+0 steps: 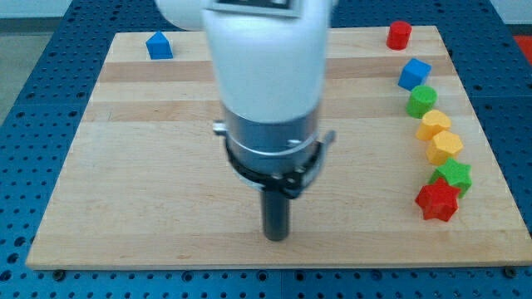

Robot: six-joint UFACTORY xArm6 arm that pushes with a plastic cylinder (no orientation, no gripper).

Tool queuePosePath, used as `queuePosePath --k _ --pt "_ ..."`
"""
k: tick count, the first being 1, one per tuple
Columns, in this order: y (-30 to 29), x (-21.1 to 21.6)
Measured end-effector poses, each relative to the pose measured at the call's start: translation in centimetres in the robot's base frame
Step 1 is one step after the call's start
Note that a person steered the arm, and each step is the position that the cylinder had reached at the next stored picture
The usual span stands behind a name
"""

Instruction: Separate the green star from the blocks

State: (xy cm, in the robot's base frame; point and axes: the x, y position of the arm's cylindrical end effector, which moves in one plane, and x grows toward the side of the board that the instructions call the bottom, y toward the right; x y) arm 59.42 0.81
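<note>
The green star [455,174] lies near the view's right edge of the wooden board [150,166]. It touches a red star [437,202] just below-left of it and a yellow block [445,145] just above it. My tip [276,236] rests on the board near the bottom centre, far to the left of the green star and touching no block. The white arm body [264,75] hides the middle of the board behind it.
Up the right side from the green star run a second yellow block [433,125], a green block [421,101], a blue cube [414,74] and a red block [399,35]. A blue house-shaped block [159,46] sits at top left.
</note>
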Motion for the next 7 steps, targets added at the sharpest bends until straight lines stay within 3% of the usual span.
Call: queuePosePath --k 1,4,7 --pt "4.6 1.8" --pt "18.7 1.4" --pt "27.6 -3.5"
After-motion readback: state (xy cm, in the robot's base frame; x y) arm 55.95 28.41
